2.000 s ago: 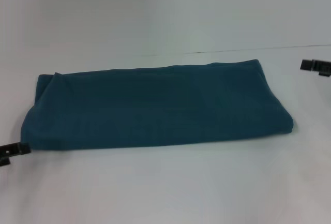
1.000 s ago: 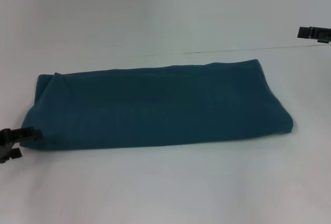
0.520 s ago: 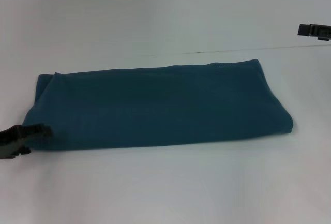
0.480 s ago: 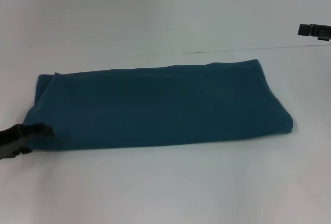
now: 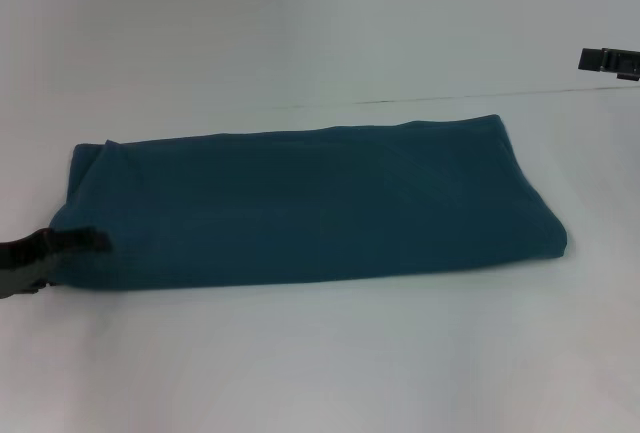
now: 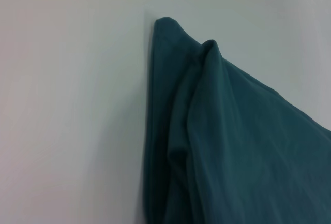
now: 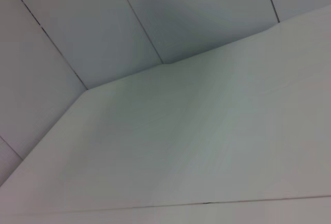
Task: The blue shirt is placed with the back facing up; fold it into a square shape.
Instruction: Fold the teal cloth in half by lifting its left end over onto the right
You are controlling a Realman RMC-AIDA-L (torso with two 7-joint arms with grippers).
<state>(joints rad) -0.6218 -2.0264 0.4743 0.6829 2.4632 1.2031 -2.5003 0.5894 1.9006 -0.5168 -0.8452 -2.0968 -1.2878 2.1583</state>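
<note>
White table [image 5: 320, 353] fills the scene, thin dark seam running across it short of the far edge.

Left gripper [image 5: 55, 253]: low at the robot's near-left, right at the near-left corner of the blue shirt [image 5: 310, 203]. Two dark fingers show. Upper finger [image 5: 75, 241] lies across the top of the cloth at that corner; lower one sits at table level just off the hem. Looks like they straddle the corner's edge, not clamped on it, merely parted around it. Left wrist view shows only cloth [image 6: 227, 141]: bunched ridges of fabric rising to a rounded peak, several layers stacked, bare table [image 6: 67, 110] beside it.

Right gripper [image 5: 610, 59]: far right, well apart from the shirt, up near the seam line. Only a dark stub of it is visible at the frame edge; can't tell its jaw state. Its wrist view shows just table surface [image 7: 170, 157] and wall panels [image 7: 155, 12], nothing held in sight.

Shirt: centre of the table, lying as a long flat band running left-right, multiple layers thick. Right end is a clean rounded fold. Left end is looser, with a small ridge at the far-left corner. Far edge straight, near edge slightly bowed. Plain teal-blue.
</note>
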